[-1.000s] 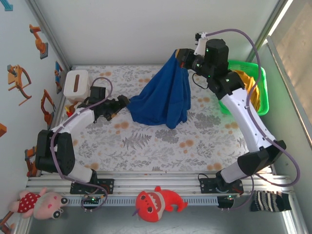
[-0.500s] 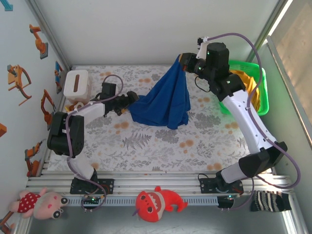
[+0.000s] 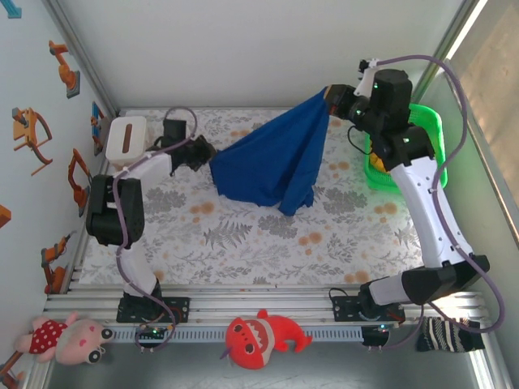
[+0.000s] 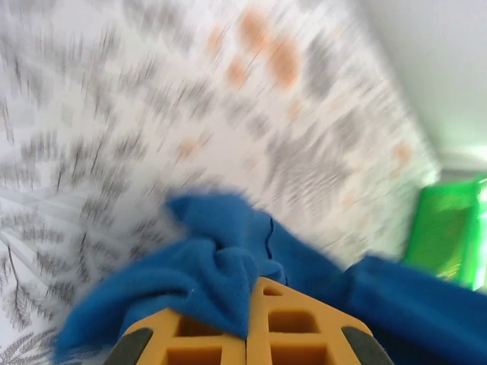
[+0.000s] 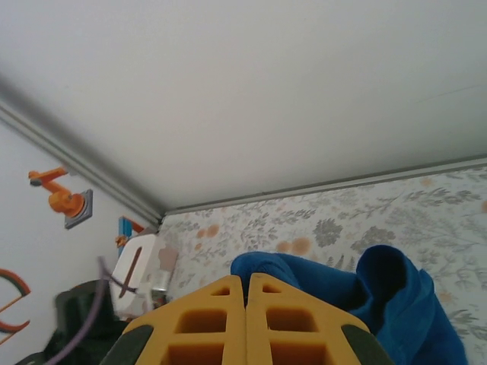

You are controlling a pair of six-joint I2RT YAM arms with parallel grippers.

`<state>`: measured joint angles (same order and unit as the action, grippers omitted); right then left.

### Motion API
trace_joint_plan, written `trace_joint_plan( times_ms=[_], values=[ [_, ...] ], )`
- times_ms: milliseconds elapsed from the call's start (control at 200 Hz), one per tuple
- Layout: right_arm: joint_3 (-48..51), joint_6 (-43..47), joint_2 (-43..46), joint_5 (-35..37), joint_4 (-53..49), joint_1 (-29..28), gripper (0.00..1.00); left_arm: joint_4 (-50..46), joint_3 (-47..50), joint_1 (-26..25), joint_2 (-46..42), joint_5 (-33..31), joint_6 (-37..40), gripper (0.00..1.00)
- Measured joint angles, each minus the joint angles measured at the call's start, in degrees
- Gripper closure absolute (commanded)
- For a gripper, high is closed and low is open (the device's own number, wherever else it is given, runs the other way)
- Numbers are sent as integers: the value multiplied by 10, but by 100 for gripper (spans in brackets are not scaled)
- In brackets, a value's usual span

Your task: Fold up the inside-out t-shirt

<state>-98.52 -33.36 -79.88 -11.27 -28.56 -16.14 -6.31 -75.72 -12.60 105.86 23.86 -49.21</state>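
Grip just changed: left gripper [image 3: 204,151], spread a moment ago, now pinches the left edge of the inside-out t-shirt [image 3: 272,162] (right gripper [image 3: 332,96] clamps its far-right corner aloft); stretched over the far table [image 3: 243,235], it looks ready for spreading.

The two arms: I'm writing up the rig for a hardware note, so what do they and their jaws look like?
The left arm and right arm have white link shells and black joint housings, each with a looping purple-grey cable. Green lights glow on the right wrist. Both pairs of jaws are orange-yellow blocks with rectangular cut-outs and dark grey outer corners.
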Motion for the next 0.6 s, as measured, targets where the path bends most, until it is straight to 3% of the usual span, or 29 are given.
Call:
trace_joint_plan(
  times_ms=[270,601],
  values=[
    [-20,0,43,-9,-13,37,100,-40,-176,88,-182,28,1,100],
    [19,-4,127,-33,-17,37,100,-97,-119,101,-296,64,1,99]
  ],
)
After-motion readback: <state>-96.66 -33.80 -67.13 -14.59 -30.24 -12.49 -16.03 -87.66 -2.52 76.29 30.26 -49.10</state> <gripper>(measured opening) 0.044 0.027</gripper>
